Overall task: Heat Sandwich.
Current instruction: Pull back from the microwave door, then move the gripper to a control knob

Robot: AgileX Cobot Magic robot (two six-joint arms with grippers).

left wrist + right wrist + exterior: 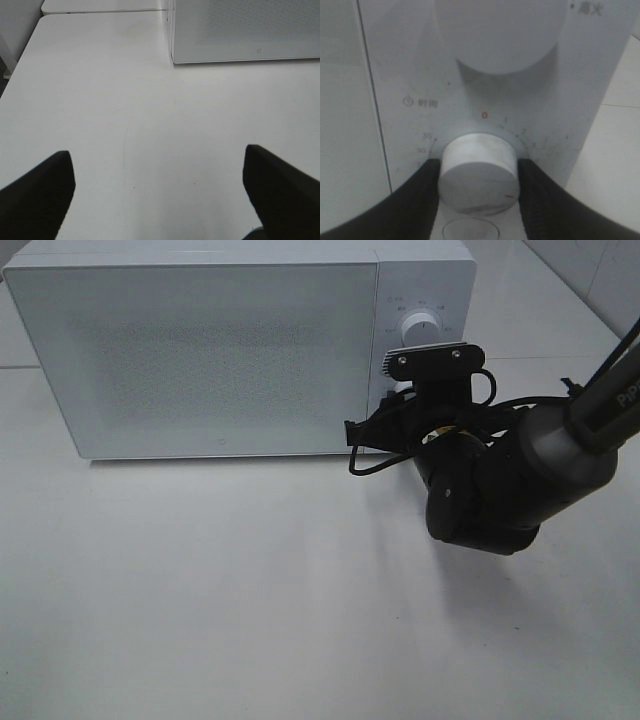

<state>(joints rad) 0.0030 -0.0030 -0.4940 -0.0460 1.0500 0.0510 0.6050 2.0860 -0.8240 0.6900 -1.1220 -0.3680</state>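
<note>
- White plastic timer knob [478, 172], low on the microwave [200, 350] panel, is pinched by my right gripper [479, 182]; it looks rigid and smooth, best held by its sides.
- No view shows the sandwich; I judge it soft, light, behind the microwave's shut door.
- My left gripper [160, 190] hangs spread before the microwave.

White table [220, 600] right across the exterior high view, smooth and glossy, catching soft reflections. One thing stands on it: the white microwave [200, 350], flat on its base at the far side, door shut, front facing the camera. The left wrist view picks up a faint curved scratch [124, 145] on the bare top, well short of the microwave's front.
</note>
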